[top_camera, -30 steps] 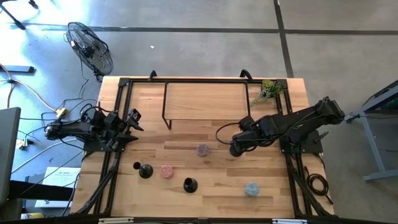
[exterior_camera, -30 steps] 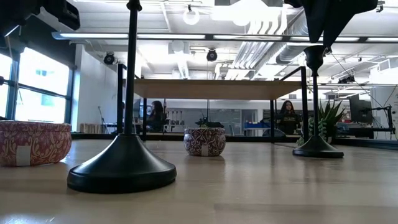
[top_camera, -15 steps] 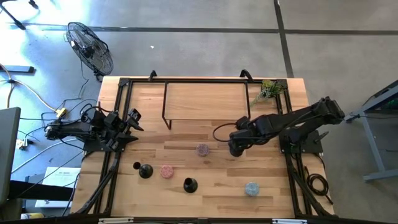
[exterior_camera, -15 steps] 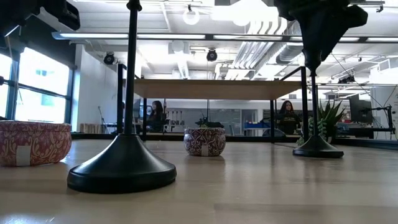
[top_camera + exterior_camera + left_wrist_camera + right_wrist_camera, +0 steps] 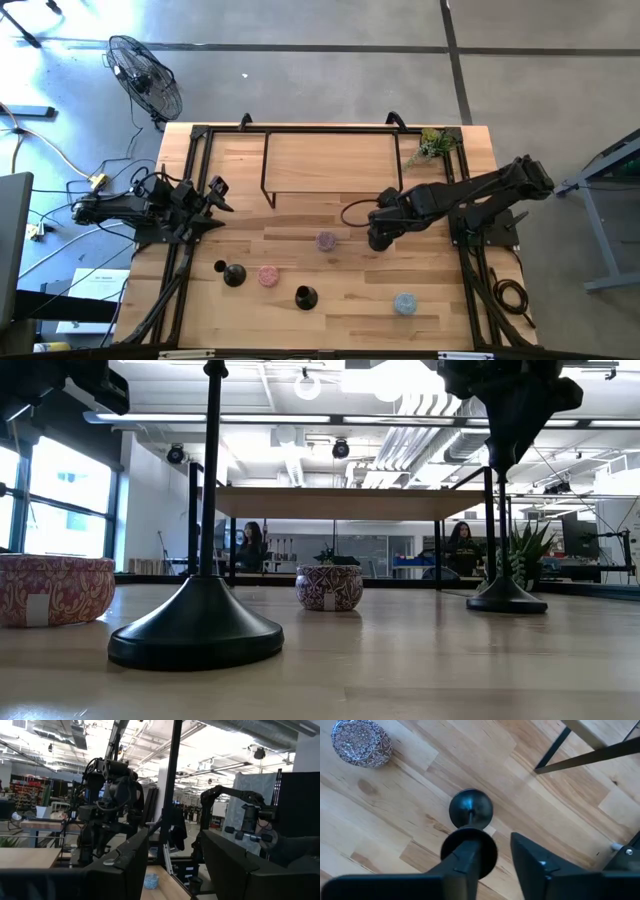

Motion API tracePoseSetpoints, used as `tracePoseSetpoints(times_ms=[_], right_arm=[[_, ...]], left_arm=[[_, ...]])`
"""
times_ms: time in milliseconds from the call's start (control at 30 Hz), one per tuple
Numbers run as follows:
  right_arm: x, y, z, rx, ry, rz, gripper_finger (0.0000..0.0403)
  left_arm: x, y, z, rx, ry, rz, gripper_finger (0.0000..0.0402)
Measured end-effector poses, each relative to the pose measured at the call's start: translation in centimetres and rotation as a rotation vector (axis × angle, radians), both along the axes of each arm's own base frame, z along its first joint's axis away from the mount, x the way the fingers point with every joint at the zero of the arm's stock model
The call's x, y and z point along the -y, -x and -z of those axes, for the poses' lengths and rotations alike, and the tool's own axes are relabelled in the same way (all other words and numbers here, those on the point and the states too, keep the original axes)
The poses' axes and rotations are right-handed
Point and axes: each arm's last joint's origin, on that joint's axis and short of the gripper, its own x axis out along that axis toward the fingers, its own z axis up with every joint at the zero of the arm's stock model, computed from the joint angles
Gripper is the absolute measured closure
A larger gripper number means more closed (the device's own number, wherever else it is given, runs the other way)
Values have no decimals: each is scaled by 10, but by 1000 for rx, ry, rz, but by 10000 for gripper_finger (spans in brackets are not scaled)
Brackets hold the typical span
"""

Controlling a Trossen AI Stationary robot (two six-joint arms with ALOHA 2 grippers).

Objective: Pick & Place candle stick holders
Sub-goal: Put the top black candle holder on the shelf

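Right gripper [image 5: 490,857] jaws closing around candle holder [image 5: 471,809] top, mid-table; left jaws part-open, empty.

The right arm is stretched in from the table's right edge toward the middle. It is bent at the elbow, and its wrist is turned down. The right gripper [image 5: 376,238] is pointed straight down at the table top. Its two dark fingers [image 5: 470,860] are seen with a small gap kept between them.

The left arm is folded low at the table's left edge. The left gripper [image 5: 214,190] is held level, and its fingers [image 5: 132,857] are parted.
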Motion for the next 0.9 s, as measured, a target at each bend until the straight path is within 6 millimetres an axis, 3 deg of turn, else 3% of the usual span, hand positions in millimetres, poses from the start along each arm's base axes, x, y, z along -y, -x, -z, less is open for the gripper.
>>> tracePoseSetpoints(times_ms=[200,667,900], right_arm=[[0,-1,0,7,12,-30,391],[-8,0,-4,10,64,-115,400],[-12,-4,-25,73,22,-160,401]], left_arm=[[0,0,0,1,0,0,222],[0,0,0,0,0,0,222],[0,0,0,3,1,-1,222]])
